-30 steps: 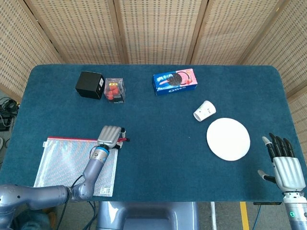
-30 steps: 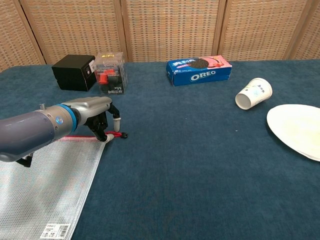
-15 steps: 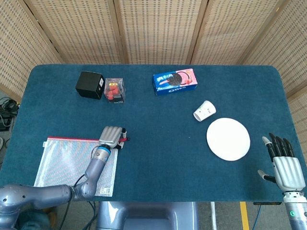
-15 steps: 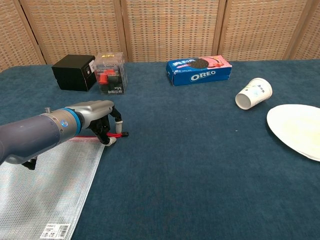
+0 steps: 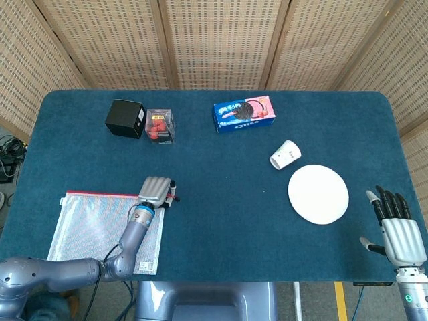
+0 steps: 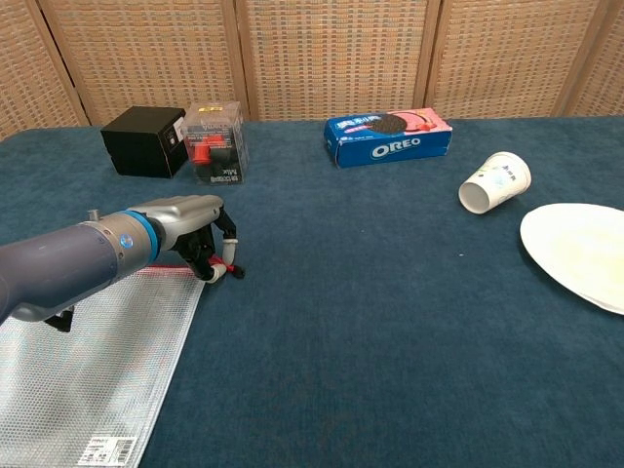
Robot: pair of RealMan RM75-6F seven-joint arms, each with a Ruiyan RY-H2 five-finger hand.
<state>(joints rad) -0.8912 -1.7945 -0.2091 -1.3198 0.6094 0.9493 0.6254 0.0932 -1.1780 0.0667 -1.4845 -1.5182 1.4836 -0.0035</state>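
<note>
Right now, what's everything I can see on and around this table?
Table: one, blue cloth top, middle of view.
Black box: one, back left.
Clear box: one, red things inside, beside the black box.
Cookie box: one, blue and pink, back middle.
Paper cup: one, white, on its side, near the plate.
Plate: one, white, right.
Zip pouch: one, clear mesh, red zip, front left.
Screens: woven, tan, behind.
Left hand: grey, at the pouch's zip end, pinching its red pull.
Right hand: grey and black, open, front right edge.
</note>
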